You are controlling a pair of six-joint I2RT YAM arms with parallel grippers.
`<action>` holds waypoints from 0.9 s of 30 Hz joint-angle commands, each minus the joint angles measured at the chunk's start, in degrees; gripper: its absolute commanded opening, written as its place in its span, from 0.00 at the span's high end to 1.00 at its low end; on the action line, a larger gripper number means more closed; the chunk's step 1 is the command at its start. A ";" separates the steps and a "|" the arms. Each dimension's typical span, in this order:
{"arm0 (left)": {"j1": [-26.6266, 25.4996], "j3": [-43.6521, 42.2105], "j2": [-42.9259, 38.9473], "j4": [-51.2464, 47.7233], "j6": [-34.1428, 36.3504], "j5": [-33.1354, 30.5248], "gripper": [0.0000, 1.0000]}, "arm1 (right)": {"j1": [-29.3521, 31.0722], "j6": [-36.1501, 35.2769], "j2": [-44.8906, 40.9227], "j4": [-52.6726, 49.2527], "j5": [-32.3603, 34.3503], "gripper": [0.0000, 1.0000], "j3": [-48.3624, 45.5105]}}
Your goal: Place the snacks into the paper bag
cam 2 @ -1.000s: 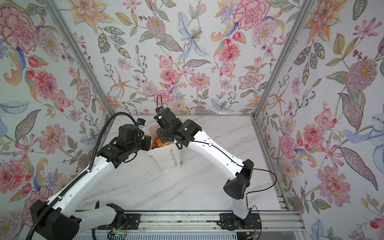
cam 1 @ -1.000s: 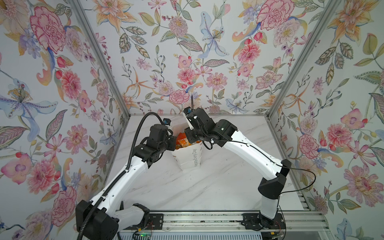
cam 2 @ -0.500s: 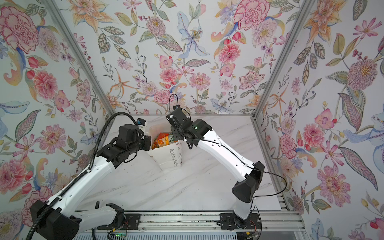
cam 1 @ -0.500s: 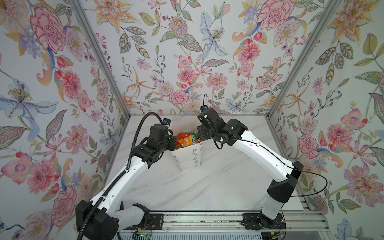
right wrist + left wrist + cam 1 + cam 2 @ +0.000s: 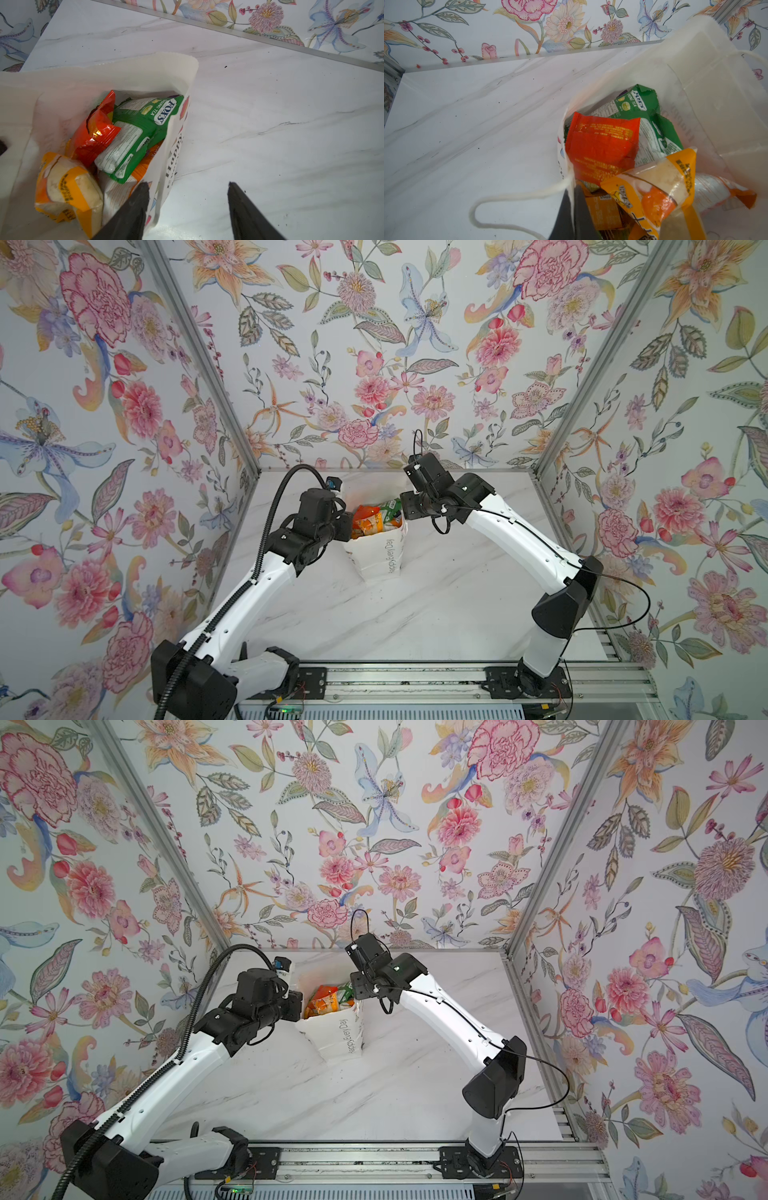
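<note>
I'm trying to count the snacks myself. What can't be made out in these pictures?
- Packets lower in the paper bag: buried under the red-orange pack and green FOX'S bag, both wrist views.
- Fingertips of the left gripper: behind its own wrist, both top views.
- Finger bases of the right gripper: cut off by the right wrist view's edge.

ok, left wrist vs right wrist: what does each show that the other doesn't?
Left wrist only: the left gripper shut on the rim of the paper bag, and a white cord handle looped above the table.
Right wrist only: the right gripper, open and empty at the bag's mouth, and legible "Happy" lettering on the bag's outer face.
Both: the open bag holding a green FOX'S packet, a red-orange pack and an orange sachet.
</note>
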 commanded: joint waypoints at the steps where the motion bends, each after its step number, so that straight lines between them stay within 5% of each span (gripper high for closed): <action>1: 0.65 2.17 -1.36 3.69 -0.71 -1.35 1.00 | -0.12 0.45 1.56 0.33 -4.66 0.37 2.09; 6: -1.14 5.01 0.71 1.85 -0.76 -2.53 1.00 | 0.12 0.99 1.70 0.34 -6.20 0.35 4.39; 11: -2.15 5.48 1.28 1.06 -0.85 -4.10 1.00 | 1.08 0.92 -1.69 0.34 -0.33 0.32 4.17; 17: -2.32 6.12 1.54 0.72 -1.55 -3.93 1.00 | -0.46 0.16 -1.05 1.47 -8.09 0.29 3.54; 27: -2.84 7.17 1.94 -0.26 -1.64 -4.70 1.00 | -1.82 0.89 0.65 1.89 -6.95 0.32 1.21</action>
